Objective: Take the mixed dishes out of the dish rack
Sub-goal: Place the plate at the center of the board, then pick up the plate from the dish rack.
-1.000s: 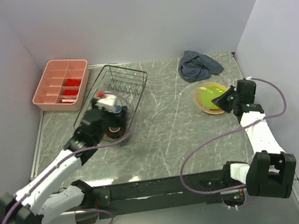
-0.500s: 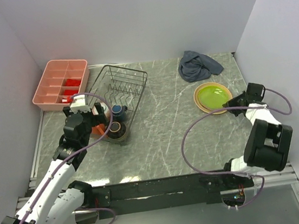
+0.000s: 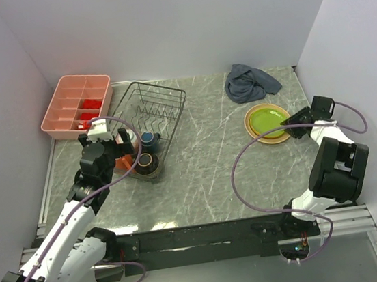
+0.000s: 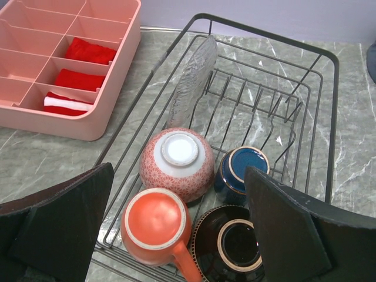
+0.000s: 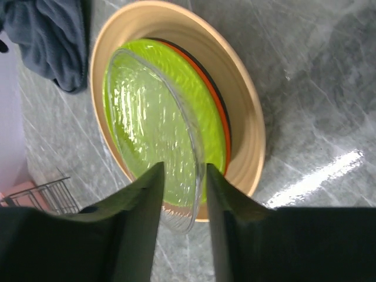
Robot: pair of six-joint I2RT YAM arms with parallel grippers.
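The black wire dish rack [image 3: 172, 93] stands at the back left; its rim also shows in the left wrist view [image 4: 334, 117]. In it are an upturned pinkish bowl [image 4: 176, 161], an orange mug [image 4: 154, 226], a dark blue cup [image 4: 244, 168], a dark brown bowl [image 4: 232, 249] and an upright clear glass plate [image 4: 192, 79]. My left gripper [image 4: 179, 170] hangs open above them. At the right, the lime green plate [image 5: 147, 111] lies on the tan-yellow plate [image 5: 235, 100]. My right gripper [image 5: 183, 170] is opening on the rim of a clear glass plate [image 5: 155, 135] tilted over the green one.
The pink compartment tray [image 3: 77, 105] with red items stands left of the rack. A dark grey cloth [image 3: 250, 82] lies behind the plate stack. An orange rim [image 5: 222, 130] shows under the green plate. Walls close in at left, back and right.
My left arm has moved toward the left. My right arm has pulled to the right of the plate stack.
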